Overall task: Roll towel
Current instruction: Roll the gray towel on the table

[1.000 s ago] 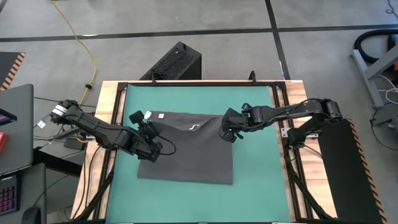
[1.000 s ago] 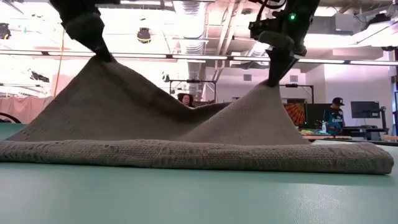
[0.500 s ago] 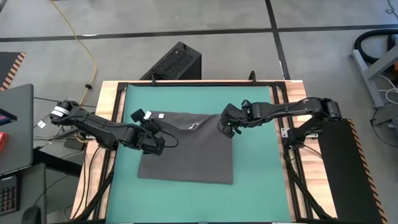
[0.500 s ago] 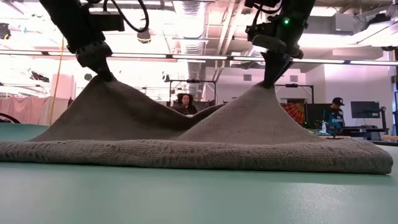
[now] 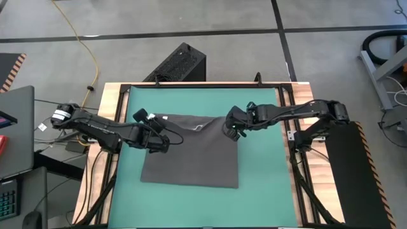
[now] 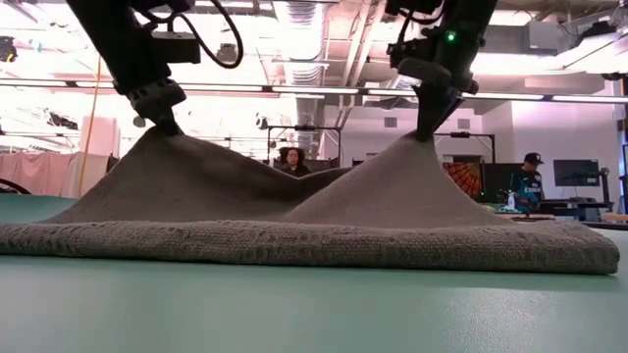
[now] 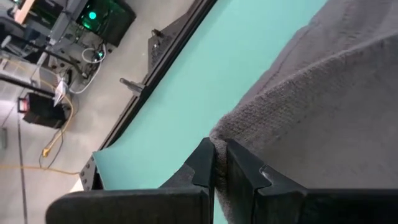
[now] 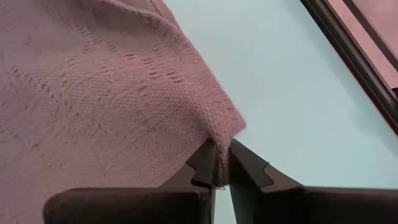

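Green mat point(image 5: 203, 102) covers my counter; the towel point(image 5: 197, 159) lies on it, my left fingers point(image 7: 217, 163) and right fingers point(image 8: 219, 163) each pinching a lifted far corner, the fold sagging between.

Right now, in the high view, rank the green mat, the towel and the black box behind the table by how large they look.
1. green mat
2. towel, pinched at its far corners by the left gripper and right gripper
3. black box, which sits on the floor farther from the camera, so its true size is unsure
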Tool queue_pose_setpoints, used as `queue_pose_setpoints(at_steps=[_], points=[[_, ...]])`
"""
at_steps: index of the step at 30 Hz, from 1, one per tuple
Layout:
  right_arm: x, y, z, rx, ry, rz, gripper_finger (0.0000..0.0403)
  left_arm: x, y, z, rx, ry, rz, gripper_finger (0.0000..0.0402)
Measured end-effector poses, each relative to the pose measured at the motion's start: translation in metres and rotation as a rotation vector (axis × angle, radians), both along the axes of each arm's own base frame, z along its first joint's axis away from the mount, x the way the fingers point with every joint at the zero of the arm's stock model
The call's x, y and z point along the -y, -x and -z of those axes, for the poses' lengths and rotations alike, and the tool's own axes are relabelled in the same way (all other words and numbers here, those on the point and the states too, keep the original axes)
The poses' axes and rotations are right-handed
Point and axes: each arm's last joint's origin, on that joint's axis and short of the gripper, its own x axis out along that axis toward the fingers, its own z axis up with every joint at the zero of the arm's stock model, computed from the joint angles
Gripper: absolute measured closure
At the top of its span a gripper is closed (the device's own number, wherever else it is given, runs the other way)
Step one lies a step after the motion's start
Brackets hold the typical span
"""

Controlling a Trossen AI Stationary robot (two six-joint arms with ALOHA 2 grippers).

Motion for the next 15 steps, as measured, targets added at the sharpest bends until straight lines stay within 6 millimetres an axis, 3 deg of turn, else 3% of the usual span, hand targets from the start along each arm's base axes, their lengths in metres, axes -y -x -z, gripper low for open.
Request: queue_pose_setpoints(at_steps=[15], points=[[0.017,-0.017,0.038,-0.161,0.021,0.046,0.0349,-0.023,-0.004,-0.001,0.042,0.008,-0.108,0.0393]])
